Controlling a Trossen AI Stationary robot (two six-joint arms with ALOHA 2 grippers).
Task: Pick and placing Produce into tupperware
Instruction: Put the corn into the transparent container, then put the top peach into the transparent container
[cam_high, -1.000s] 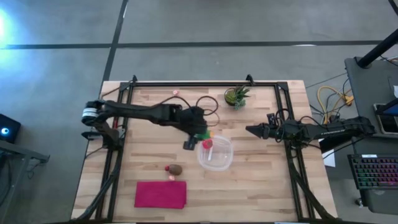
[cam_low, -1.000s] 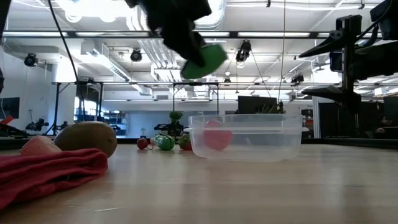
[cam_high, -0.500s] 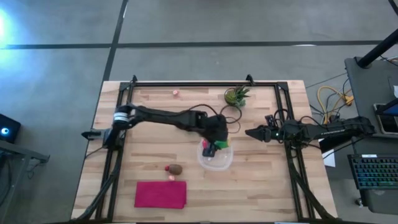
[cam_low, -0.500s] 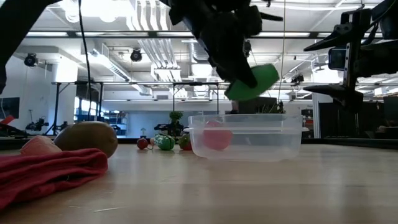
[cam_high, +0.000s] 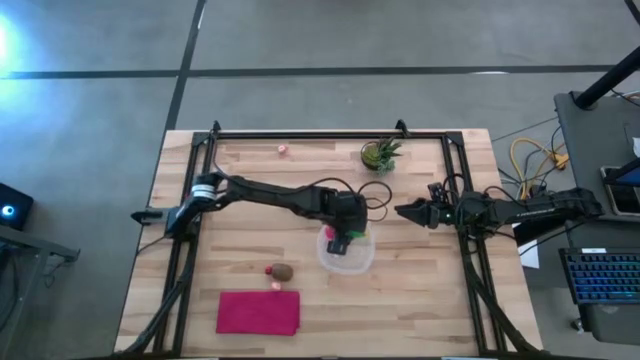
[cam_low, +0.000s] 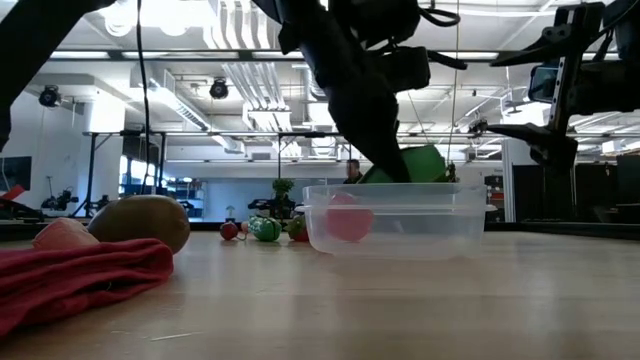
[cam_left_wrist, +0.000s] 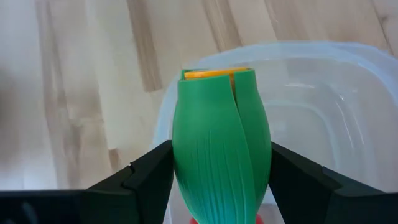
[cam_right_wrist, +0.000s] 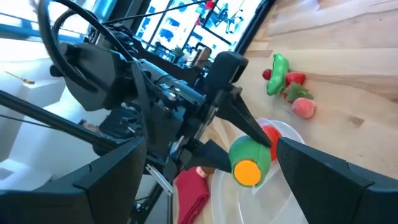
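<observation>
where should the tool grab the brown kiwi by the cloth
Take the kiwi across its short middle, coming straight down: it lies on its side, with a red piece and a pink piece close beside it. The right tool, open, is free; the left tool holds green produce.

A robotics lab in a big open hall: exposed ceiling ducts (cam_low: 240, 80), spotlights (cam_low: 218, 90), a polished concrete floor (cam_high: 90, 110), a wooden bench (cam_high: 250, 165), and a keyboard (cam_high: 600, 275) alongside.

One tupperware (cam_high: 352, 257), one magenta cloth (cam_high: 258, 312), one potted plant (cam_high: 379, 154), and two arms.
</observation>
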